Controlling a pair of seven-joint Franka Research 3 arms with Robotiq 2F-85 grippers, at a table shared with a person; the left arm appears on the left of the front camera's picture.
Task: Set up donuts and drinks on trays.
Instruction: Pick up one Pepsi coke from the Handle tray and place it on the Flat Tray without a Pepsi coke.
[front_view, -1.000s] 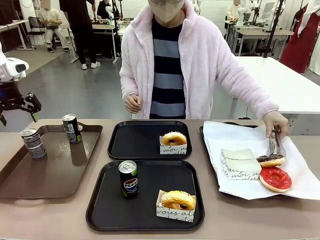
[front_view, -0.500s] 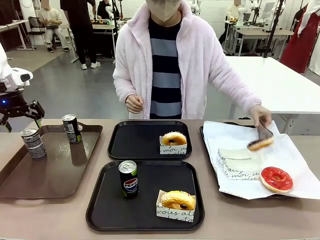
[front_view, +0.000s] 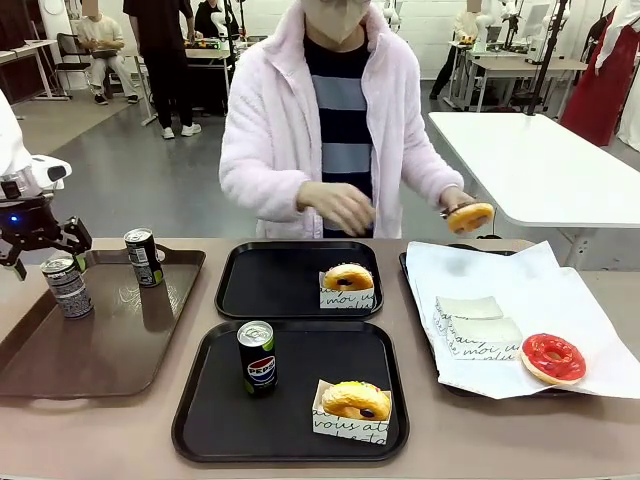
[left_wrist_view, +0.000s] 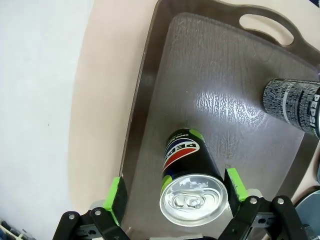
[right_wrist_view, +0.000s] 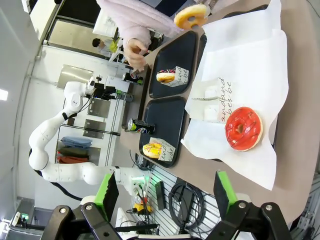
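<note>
Straddling an upright can (left_wrist_view: 186, 165) at the lower centre of the left wrist view, the left end effector (left_wrist_view: 176, 192) is recorded with its green pads (left_wrist_view: 118, 197) spread apart, one on each side of the can. A gap is seen at the pad on picture left; contact at the other pad cannot be told. This can stands on the brown tray (front_view: 100, 350) at the left of the front view, near the tray's left rim. A second can (front_view: 143, 257) is noted upright toward the tray's far edge, apart from the first.

The right end effector (right_wrist_view: 164, 192) is seen at the bottom of the right wrist view, fingers wide apart with nothing between them.

Two black trays are placed at the centre of the front view. The far tray (front_view: 265, 280) carries a glazed donut (front_view: 348, 276) in a paper sleeve at its right side. The near tray (front_view: 215, 410) carries a Pepsi can (front_view: 257, 357), upright at centre left, and a sleeved donut (front_view: 355, 400) at its lower right.

At the right, a red-iced donut (front_view: 552, 357) rests on white paper (front_view: 480, 270), with flat paper sleeves (front_view: 478, 325) just beside it. A further donut (front_view: 470, 216) is held in the air at the upper right by the person's hand (front_view: 453, 199), above the worktop (front_view: 450, 440).
</note>
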